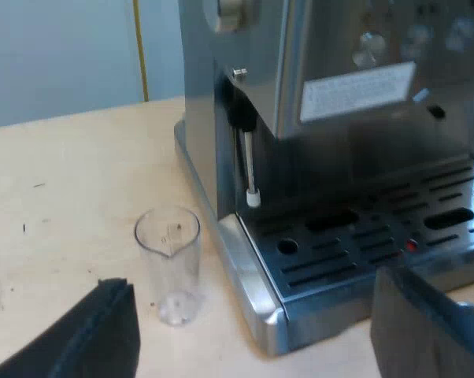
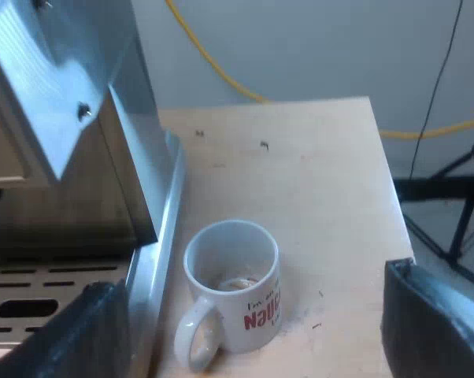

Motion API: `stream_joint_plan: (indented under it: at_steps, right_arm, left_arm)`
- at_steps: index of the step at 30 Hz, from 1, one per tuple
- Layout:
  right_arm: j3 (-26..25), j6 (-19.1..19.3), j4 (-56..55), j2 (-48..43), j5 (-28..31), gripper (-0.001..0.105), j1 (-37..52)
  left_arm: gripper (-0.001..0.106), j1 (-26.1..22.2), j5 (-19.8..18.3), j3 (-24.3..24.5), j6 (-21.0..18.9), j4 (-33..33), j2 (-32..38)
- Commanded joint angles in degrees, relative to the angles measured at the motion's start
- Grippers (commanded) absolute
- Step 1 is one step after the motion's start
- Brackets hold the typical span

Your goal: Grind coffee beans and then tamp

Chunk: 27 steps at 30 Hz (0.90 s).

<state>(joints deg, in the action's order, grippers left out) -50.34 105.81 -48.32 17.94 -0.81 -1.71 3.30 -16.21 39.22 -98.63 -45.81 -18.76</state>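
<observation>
Wooden table (image 1: 64,197) carries the steel espresso machine (image 1: 339,118). Left gripper (image 1: 257,323) and right gripper (image 2: 257,315) gape wide, holding nothing. White mug (image 2: 225,264) sits just beside the machine's base; clear measuring glass (image 1: 168,264) stands upright near its corner.

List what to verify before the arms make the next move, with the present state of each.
1. Left fingers open, holding nothing: ok.
2. Right fingers open, holding nothing: ok.
3. Measuring glass upright, empty, apart from the espresso machine: ok.
4. Mug upright beside the machine: ok.
5. Mug clean inside: cannot tell; something pale lies at its bottom.
</observation>
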Motion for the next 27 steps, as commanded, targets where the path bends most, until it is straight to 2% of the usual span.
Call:
stream_joint_plan:
  at_steps: [1,15,20,24,27]
  right_arm:
    - [-0.7,1.1,-1.7,-3.4,-0.5,0.068,0.2]
    - [-0.7,1.1,-9.1,-15.8,-0.5,0.068,0.2]
    - [-0.7,1.2,-10.8,-20.0,-0.5,0.068,0.2]
    - [-1.2,3.4,-11.9,-21.1,-0.9,0.068,0.2]
    - [-1.0,5.4,-11.9,-21.1,-3.8,0.068,0.2]
  left_arm:
    - [0.064,0.0,0.2,0.4,-0.6,-3.6,3.5]
    - [0.064,0.0,0.2,0.4,-0.5,-9.2,15.6]
    - [0.064,0.0,3.4,0.4,-0.4,-11.6,19.7]
    - [0.064,0.0,4.2,0.8,-0.1,-14.1,21.9]
    - [0.064,0.0,4.9,0.7,0.5,-15.4,21.8]
